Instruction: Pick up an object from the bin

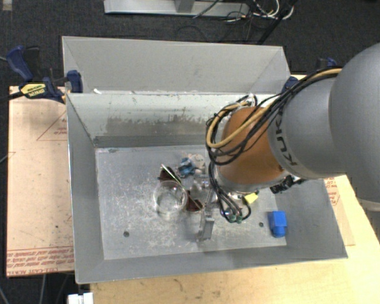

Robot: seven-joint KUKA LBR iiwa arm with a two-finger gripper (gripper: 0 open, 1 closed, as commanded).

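Your gripper [206,225] sits low at mid-frame, just right of a clear plastic cup [170,201] in the grey metal bin [82,170], open or closed you cannot tell; likely the approach step, so next straddle the cup.

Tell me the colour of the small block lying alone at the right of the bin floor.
The block is blue, as seen in the camera view.

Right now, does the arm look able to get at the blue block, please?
Probably yes. The blue block lies alone on the bare bin floor, nothing over it, apart from the heap by the clear cup; the end effector is down nearby.
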